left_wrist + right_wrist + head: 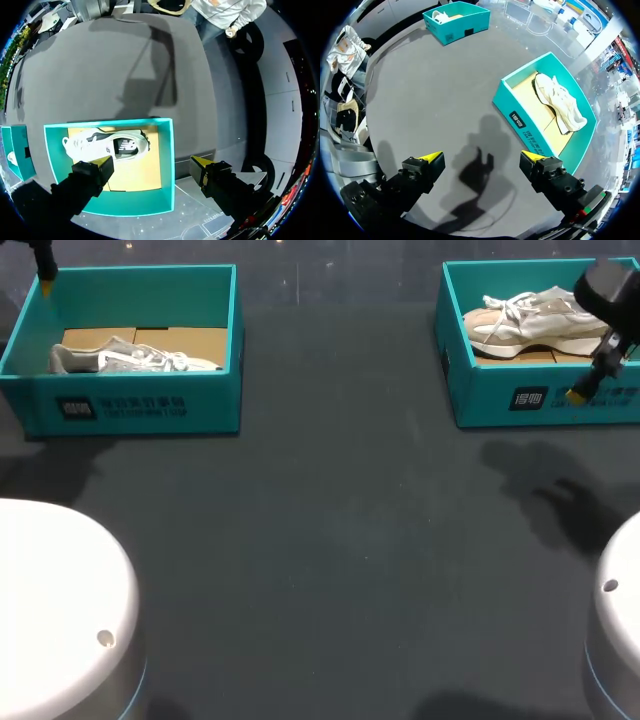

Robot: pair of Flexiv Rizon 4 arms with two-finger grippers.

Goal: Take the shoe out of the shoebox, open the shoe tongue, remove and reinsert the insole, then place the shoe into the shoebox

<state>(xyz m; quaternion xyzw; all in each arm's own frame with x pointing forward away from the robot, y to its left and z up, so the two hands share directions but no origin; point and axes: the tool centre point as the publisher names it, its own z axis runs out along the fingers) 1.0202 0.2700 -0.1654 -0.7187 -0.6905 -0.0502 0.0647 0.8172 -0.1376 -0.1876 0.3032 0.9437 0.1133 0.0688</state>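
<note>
The left gripper (152, 164) hangs wide open over the left box (167, 150), one finger above the box floor, the other outside its wall; the grey shoe (107, 145) lies in the box just ahead of the inner finger, untouched; the right gripper (482, 157) is spread open too, holding nothing, above the table (420, 100); the right box (520, 119), with the white shoe (560, 102) inside, sits ahead of it, apart.
</note>
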